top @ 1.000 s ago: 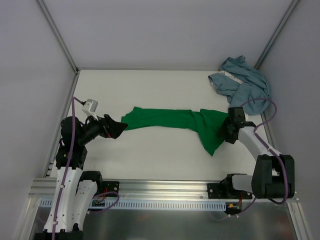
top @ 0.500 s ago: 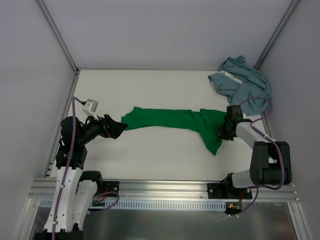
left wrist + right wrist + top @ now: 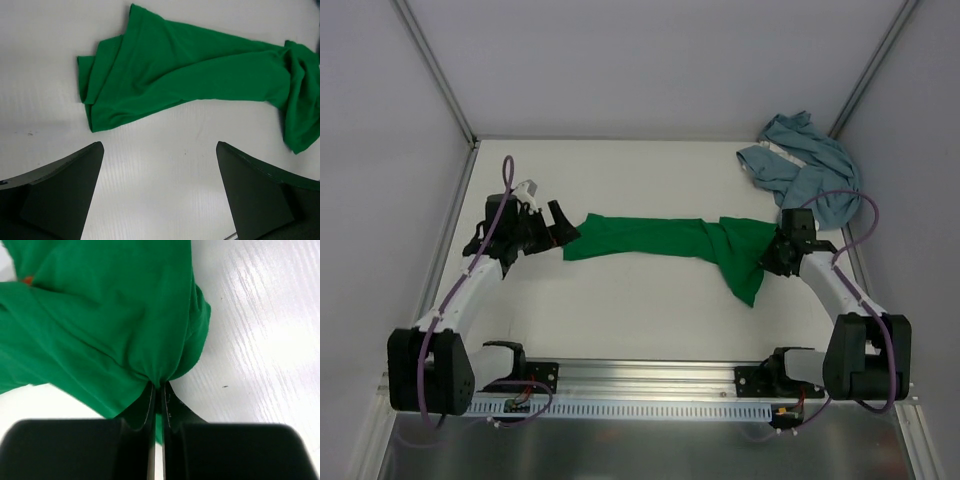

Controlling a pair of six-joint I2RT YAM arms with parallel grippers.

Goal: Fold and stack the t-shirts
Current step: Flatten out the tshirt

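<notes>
The bright green t-shirt [image 3: 655,238] lies stretched out left to right across the middle of the white table, bunched at its right end. My right gripper [image 3: 772,256] is shut on that bunched right end; in the right wrist view the green t-shirt [image 3: 110,315] is pinched between the closed fingers [image 3: 145,405]. My left gripper [image 3: 560,222] stands open just off the shirt's left end, holding nothing; the left wrist view shows the green t-shirt [image 3: 175,75] ahead of the spread fingers [image 3: 65,185]. The blue-grey t-shirt [image 3: 805,165] lies crumpled in the far right corner.
The white table [image 3: 620,300] is walled by pale panels on the left, back and right. An aluminium rail [image 3: 640,385] with both arm bases runs along the near edge. Purple cables loop over each arm.
My right gripper has closed on the green t-shirt's right end. My left arm has lowered its open gripper near the shirt's left end.
</notes>
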